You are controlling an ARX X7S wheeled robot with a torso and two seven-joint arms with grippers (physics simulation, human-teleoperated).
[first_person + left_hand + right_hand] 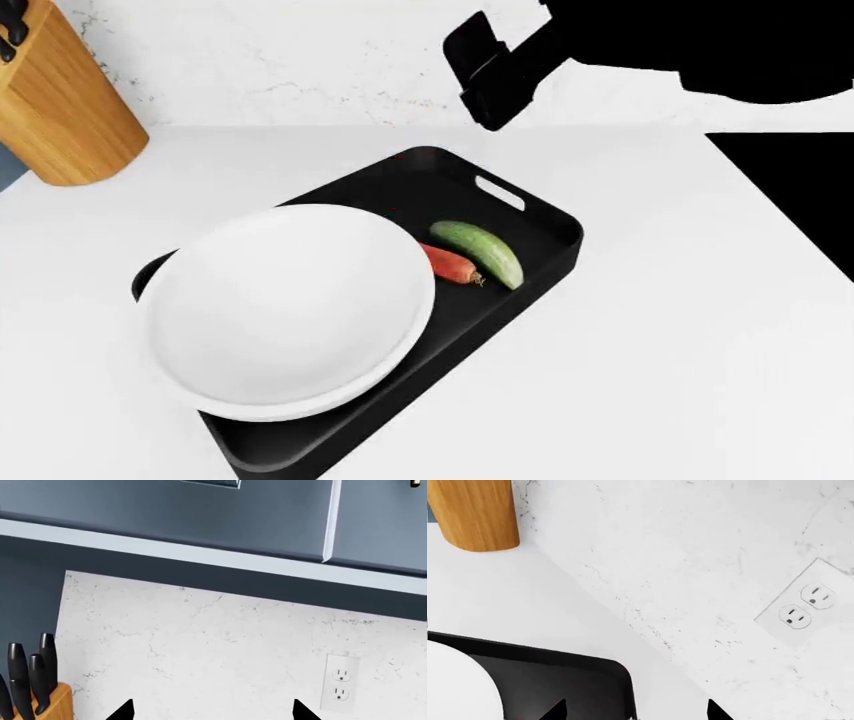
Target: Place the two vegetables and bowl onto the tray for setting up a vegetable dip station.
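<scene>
Left pincer (212, 711): only two black fingertips (123, 711) visible, spread apart, nothing between. Facing white marbled backsplash (200, 645) with wall outlet (340, 682). Blue-grey upper cabinets (200, 515) above. Wooden knife block (47, 702), black handles.

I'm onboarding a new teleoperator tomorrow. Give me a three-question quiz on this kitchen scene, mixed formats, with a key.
1. True or false: the carrot lies on the counter, outside the tray.
2. Multiple choice: the cucumber lies
A. inside the bowl
B. on the tray, beside the carrot
C. next to the knife block
3. Fill in: in the left wrist view, the left gripper shows both fingertips wide apart with nothing between them, so it is ____.

Key
1. False: it lies on the tray, partly hidden by the bowl's rim.
2. B
3. open
</scene>
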